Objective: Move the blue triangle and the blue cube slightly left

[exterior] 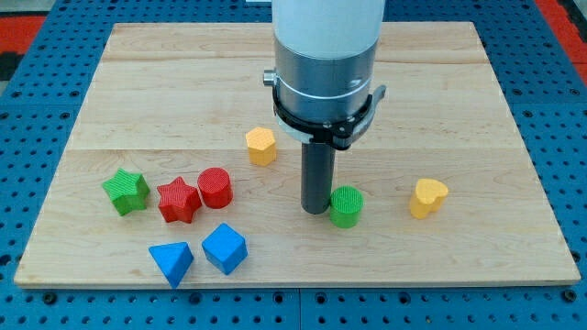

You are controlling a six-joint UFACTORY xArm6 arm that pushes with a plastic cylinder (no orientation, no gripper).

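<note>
The blue triangle (171, 261) lies near the board's bottom edge at the view's lower left. The blue cube (225, 248) sits just to its right, almost touching it. My tip (316, 211) is the lower end of the dark rod, resting on the board near the middle. It stands well to the right of and a little above the two blue blocks, right beside the left side of a green cylinder (346, 206).
A red cylinder (215, 188), a red star (179, 200) and a green star (126, 191) stand above the blue blocks. A yellow hexagonal block (261, 146) is near the middle, a yellow heart (427, 197) at the right. The wooden board (459, 92) lies on a blue pegboard.
</note>
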